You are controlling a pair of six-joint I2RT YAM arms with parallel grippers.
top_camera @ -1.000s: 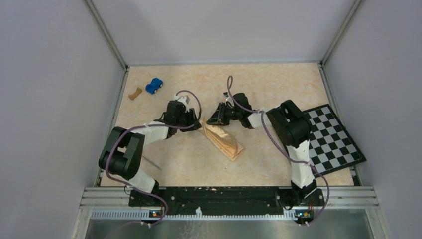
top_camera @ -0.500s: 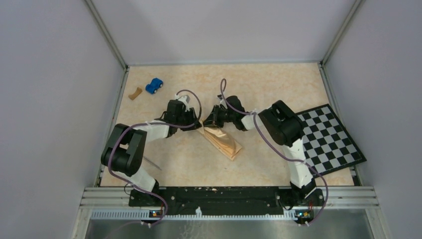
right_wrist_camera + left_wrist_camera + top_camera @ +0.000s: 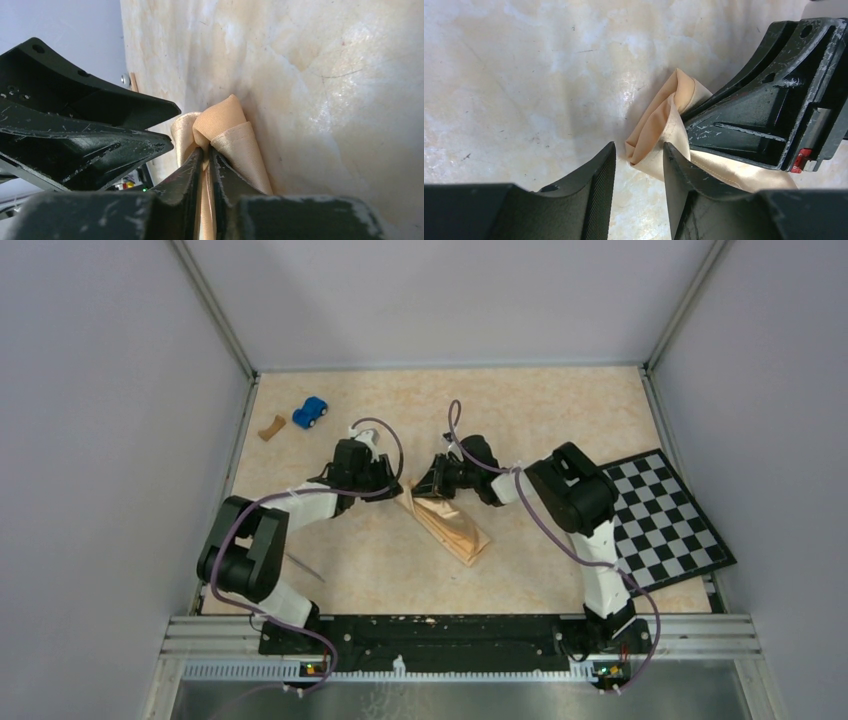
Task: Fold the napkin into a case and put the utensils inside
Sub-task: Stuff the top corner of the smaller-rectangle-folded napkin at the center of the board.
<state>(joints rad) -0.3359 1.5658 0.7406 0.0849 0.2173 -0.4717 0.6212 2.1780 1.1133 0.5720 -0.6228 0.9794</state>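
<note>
Noted napkin (image 3: 447, 523) folded into a narrow oblong on the bench (image 3: 560, 410), left of the checkerboard (image 3: 670, 520) and apart from it.

Found right gripper (image 3: 206, 152) clamped on a layer of cloth at the end farthest from the checkerboard. Judged held so to lift the upper layer and open a mouth for the case.

Found left gripper (image 3: 639, 150) with jaws apart, straddling the puckered corner of that same end, one finger touching cloth, nothing pinched. Judged placed there to take a second layer or to steady the fold against the pull.

Noted one utensil (image 3: 306, 567) lying bare on the bench far left of the checkerboard, beside the left arm, well outside the napkin. Judged loading not yet begun.

Noted toy car (image 3: 311, 411) and brown scrap (image 3: 270, 426) likewise far left and beyond the checkerboard's far corner, clear of both arms.

Top view: gives the whole layout, utensil included, but cannot resolve either grip.

Right wrist view: confirms cloth pinched between nearly closed jaws, with a loop bulging past the tips.

Left wrist view: confirms the gap between its own jaws and shows the right gripper's body hard against the fold from the opposite side.

Seen in neither wrist view: utensil, checkerboard.

Unable to tell from any view whether further utensils lie hidden.
</note>
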